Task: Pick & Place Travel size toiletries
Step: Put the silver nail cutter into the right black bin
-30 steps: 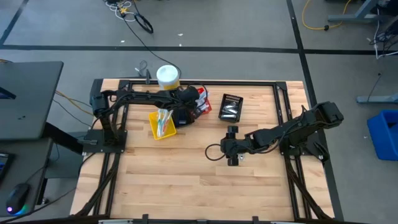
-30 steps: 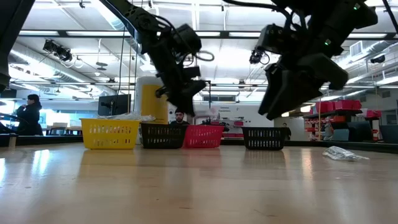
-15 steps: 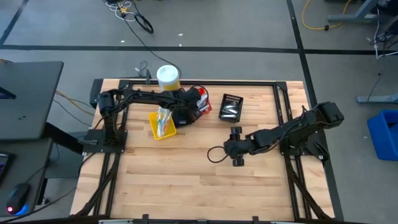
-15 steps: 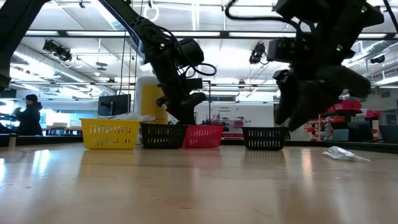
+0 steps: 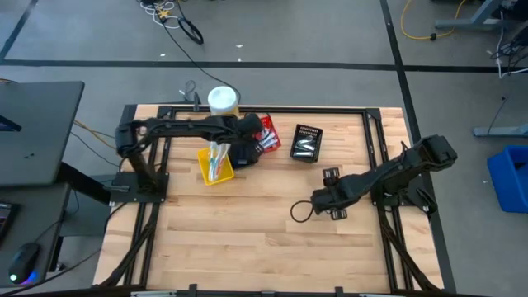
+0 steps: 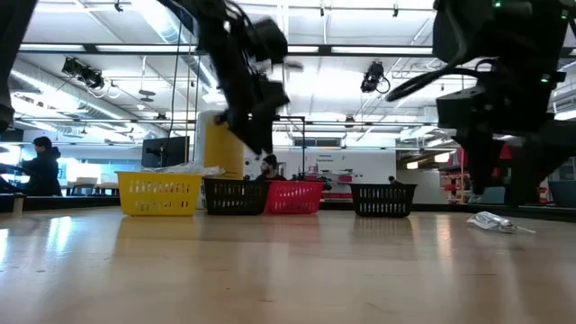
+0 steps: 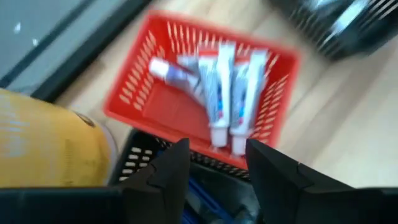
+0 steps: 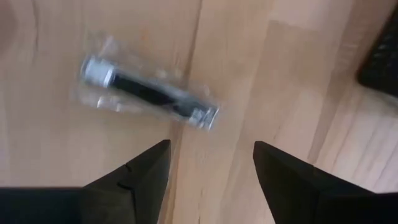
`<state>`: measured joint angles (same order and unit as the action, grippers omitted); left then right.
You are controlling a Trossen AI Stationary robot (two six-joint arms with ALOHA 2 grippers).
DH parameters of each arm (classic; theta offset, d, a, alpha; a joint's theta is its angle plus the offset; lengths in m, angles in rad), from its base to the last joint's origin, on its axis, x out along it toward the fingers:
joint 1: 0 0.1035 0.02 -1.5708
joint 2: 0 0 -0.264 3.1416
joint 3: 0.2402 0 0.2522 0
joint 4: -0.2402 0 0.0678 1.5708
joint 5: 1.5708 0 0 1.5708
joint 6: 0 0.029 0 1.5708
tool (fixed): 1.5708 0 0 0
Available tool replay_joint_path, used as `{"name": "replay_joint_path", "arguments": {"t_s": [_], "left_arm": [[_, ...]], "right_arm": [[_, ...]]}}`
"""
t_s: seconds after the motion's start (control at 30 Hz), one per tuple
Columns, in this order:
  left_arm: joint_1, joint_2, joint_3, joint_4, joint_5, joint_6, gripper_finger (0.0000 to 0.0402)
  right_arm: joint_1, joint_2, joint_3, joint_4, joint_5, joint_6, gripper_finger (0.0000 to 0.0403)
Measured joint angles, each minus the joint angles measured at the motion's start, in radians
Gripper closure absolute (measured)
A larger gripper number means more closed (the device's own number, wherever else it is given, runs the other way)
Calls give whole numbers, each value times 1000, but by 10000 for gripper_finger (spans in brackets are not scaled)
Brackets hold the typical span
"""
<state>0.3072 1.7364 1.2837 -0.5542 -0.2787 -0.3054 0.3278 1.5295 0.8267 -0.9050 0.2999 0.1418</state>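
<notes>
A clear packet with a dark stick point(image 8: 149, 93) lies flat on the bare wood. It also shows in the low view point(image 6: 491, 220). My right gripper point(image 8: 211, 168) hovers above it, open and empty, right of the table's middle point(image 5: 331, 195). My left gripper point(image 7: 217, 168) is open and empty. It hangs above the black basket of dark blue sticks point(image 7: 205, 193), beside the red basket point(image 7: 155, 106) holding white tubes point(image 7: 214, 93). The yellow basket point(image 5: 214, 165) holds clear toothbrushes. A second black basket point(image 5: 306, 142) holds silvery packets.
A large yellow canister with a white lid point(image 5: 223, 101) stands at the far edge behind the baskets. The baskets stand in a row at the table's far side point(image 6: 261, 196). The near half of the table is bare wood point(image 5: 247, 239). People show in the room beyond.
My right gripper has moved toward the table's right edge and a little toward the near edge, staying open, and now stands over the clear packet. My left gripper has dipped toward the black basket and then risen above it.
</notes>
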Motion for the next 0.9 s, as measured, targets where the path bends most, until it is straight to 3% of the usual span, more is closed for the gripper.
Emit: {"name": "replay_joint_path", "arguments": {"t_s": [0.2, 0.4, 0.67, 0.9], "left_arm": [[-57, -169, -2, -3, -24, 15, 246], [-141, -292, -62, -22, -71, 29, 248], [-268, -419, -259, 2, -175, -115, 248], [-338, -519, -428, 162, -204, -239, 248]], "right_arm": [[26, 0, 0, 43, -132, -72, 155], [35, 0, 0, 127, -146, -171, 168], [26, 0, -33, 193, -146, -344, 182], [-11, 0, -94, 264, -147, -411, 174]]}}
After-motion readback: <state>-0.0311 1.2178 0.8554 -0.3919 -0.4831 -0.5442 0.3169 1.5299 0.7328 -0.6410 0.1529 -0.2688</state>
